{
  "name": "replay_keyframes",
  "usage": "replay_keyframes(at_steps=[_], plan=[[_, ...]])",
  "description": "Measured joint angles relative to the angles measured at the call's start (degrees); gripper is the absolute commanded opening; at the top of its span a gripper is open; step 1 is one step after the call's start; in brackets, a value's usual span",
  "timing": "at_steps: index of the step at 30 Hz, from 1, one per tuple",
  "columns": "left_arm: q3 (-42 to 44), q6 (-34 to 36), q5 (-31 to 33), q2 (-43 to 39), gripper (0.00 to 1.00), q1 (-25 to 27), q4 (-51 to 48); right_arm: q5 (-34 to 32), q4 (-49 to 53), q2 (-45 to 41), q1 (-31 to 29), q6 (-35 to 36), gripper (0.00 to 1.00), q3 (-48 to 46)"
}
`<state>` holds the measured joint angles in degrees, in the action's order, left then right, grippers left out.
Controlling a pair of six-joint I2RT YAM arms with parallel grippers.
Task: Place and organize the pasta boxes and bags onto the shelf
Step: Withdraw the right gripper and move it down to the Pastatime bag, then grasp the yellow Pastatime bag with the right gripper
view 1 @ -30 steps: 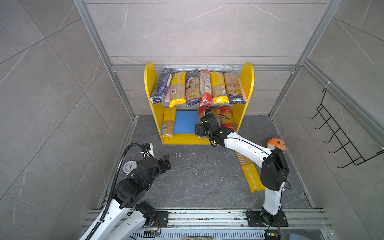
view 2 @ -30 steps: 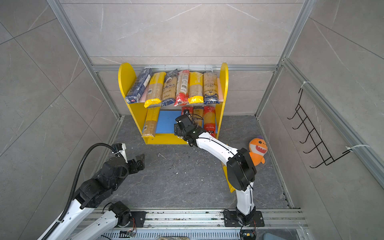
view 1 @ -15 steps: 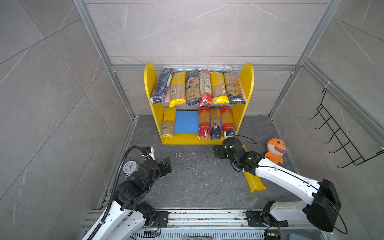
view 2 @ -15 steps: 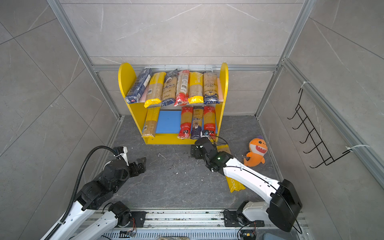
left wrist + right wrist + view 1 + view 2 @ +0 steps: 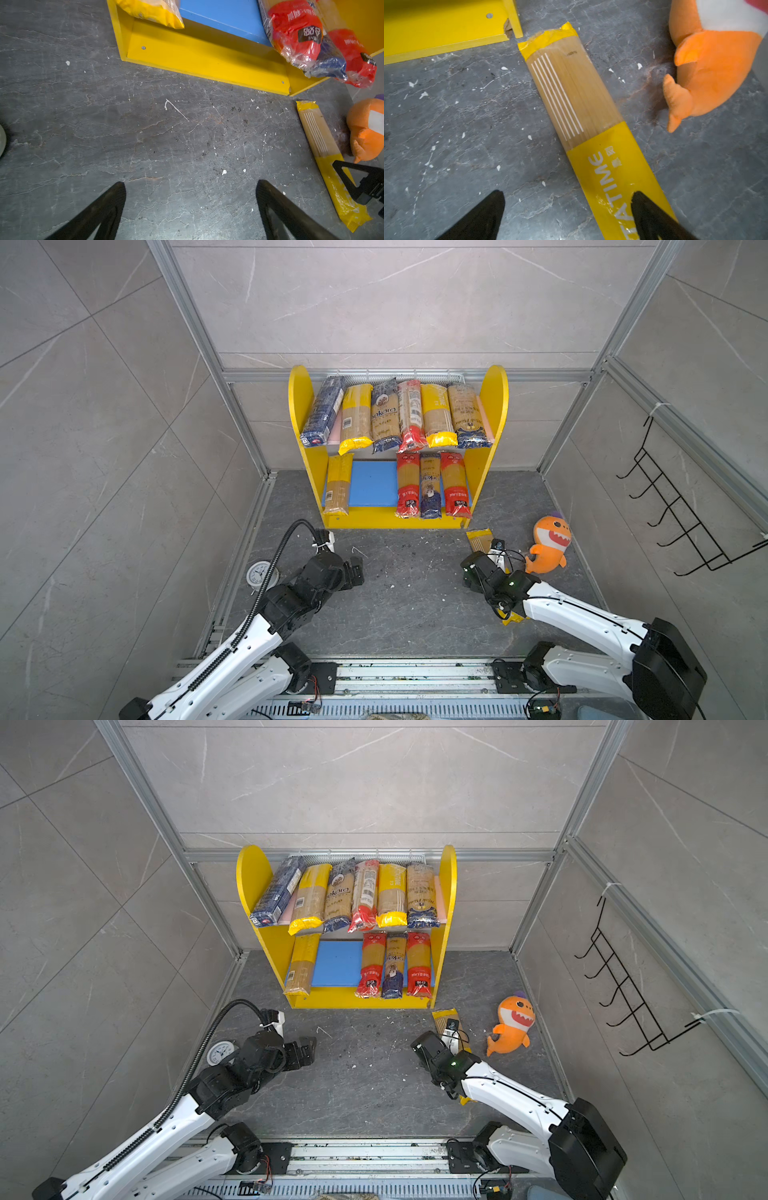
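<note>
1. Nearest me, the left tool [image 5: 190, 185] hangs over the bare dark grey stone-look worktop [image 5: 407, 601]. Its black fingers are spread wide, with nothing between them.
2. The right tool [image 5: 568, 193] is spread just as wide and holds nothing. One finger sits over the yellow end of a long clear spaghetti bag [image 5: 577, 99]; I can't tell if it touches.
3. That spaghetti bag lies flat and slanted on the worktop. Pale straight strands show through its clear middle under thin white stripes, and yellow bands cap both ends. Its far end is just beside the front right corner of the small two-tier shelf with yellow round-topped sides [image 5: 494, 406].
4. An orange plush shark [image 5: 548, 545] lies near the bag, apart from it.
5. On the blue lower board [image 5: 374, 483], a yellow-ended pack [image 5: 338, 485] lies at the left. At the right, a navy-ended pack [image 5: 430, 489] lies between two red-ended packs [image 5: 409, 485].
6. On the pink upper board [image 5: 335, 429], a dark blue box [image 5: 322, 412] leans at the left. Five bags [image 5: 436, 414] lie side by side next to it.
</note>
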<state>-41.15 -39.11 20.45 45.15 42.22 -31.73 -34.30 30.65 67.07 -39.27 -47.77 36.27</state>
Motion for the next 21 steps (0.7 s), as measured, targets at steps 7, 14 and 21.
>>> replay_keyframes(at_steps=[7,14,21], plan=[[0.0,-0.74,0.61,3.52,1.0,2.16,2.64,0.96,-0.55,3.93,6.88,-3.45,0.99,0.04],[0.0,-0.79,0.9,5.33,1.0,2.54,3.8,4.04,-5.81,10.49,13.55,-5.22,0.99,0.26],[0.0,-0.76,2.23,4.63,1.0,2.54,3.5,6.58,-10.86,15.82,15.19,-4.04,0.99,0.35]])
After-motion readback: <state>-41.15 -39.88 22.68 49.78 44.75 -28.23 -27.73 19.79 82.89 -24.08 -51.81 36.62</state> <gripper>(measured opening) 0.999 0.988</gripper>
